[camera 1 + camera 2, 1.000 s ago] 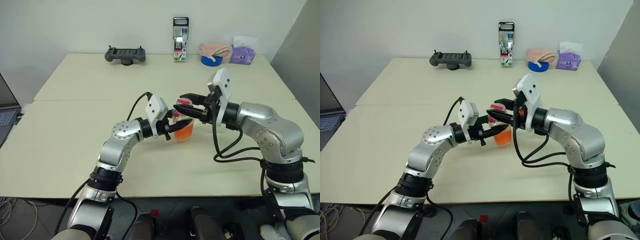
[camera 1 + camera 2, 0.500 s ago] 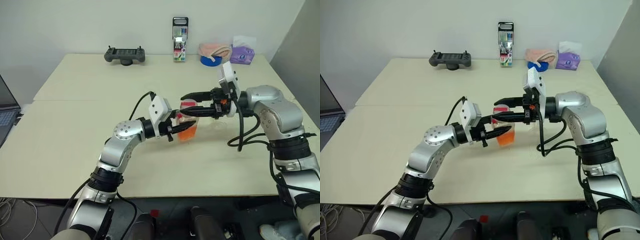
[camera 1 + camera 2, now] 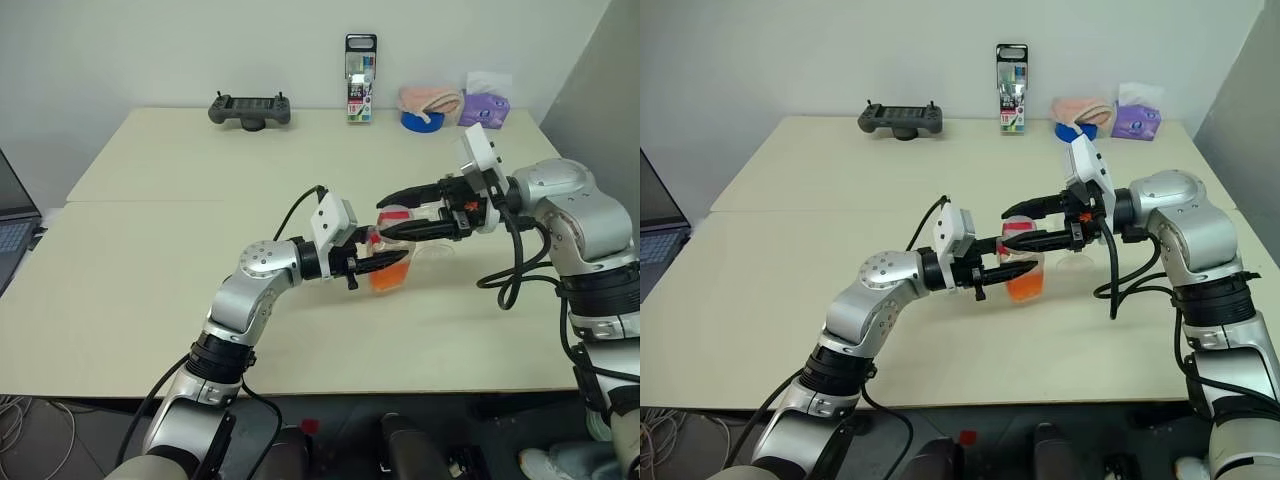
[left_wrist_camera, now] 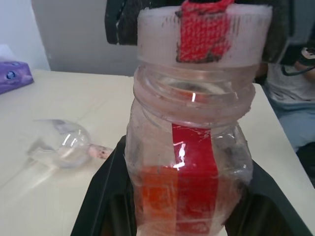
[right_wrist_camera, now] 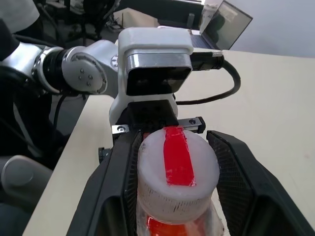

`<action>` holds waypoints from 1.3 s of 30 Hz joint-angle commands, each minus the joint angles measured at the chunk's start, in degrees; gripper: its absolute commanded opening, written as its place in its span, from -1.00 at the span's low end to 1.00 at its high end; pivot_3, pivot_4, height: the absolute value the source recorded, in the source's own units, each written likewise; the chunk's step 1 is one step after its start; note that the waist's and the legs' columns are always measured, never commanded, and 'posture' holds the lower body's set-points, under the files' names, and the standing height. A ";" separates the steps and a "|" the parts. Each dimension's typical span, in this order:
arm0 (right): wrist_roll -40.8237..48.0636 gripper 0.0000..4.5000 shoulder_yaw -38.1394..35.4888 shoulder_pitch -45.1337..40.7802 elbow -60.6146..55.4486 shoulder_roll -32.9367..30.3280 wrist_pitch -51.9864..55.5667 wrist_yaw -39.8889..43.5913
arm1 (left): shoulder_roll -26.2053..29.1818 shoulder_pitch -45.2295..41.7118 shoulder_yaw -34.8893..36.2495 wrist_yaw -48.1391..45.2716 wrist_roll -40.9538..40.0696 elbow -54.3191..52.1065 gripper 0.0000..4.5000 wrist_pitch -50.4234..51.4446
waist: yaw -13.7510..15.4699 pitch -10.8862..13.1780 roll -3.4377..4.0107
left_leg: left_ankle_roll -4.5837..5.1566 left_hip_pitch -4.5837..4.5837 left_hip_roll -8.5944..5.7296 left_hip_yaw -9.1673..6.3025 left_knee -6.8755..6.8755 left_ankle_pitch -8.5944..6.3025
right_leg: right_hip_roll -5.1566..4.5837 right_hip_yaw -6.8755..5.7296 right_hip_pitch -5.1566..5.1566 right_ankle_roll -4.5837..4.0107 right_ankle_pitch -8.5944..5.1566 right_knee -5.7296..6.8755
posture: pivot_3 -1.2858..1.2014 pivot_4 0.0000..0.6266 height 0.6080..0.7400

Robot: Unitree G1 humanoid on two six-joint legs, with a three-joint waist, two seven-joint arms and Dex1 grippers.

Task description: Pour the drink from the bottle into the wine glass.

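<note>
An office or lab room: pale tables (image 3: 150, 260) against a bare white wall, a laptop (image 3: 12, 235), a marker pack (image 3: 360, 65), a handheld controller (image 3: 250, 108), a tissue box (image 3: 485, 108).

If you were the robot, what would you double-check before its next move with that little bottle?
1. Bottle held steady: ok, the left gripper is shut on its body.
2. Bottle upright: ok.
3. Right gripper placed for the cap: ok, its fingers sit on either side of the cap.
4. Cap off: not ok, it still tops the bottle.
5. Wine glass standing ready: not ok, it appears to lie on its side on the table.
6. Drink available: ok, orange liquid fills the bottle's lower part.
</note>
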 commanded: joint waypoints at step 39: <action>2.04 1.00 -2.81 3.24 -6.38 0.93 7.17 -5.72 | 1.38 -1.98 4.79 1.92 -2.93 0.40 -0.25 0.47 | 0.23 0.00 0.00 | -0.01 -0.05 -0.02 -0.02 0.02 0.00 | -0.03 -0.01 0.00 -0.01 0.00 -0.03 | 0.03 -0.52 1.00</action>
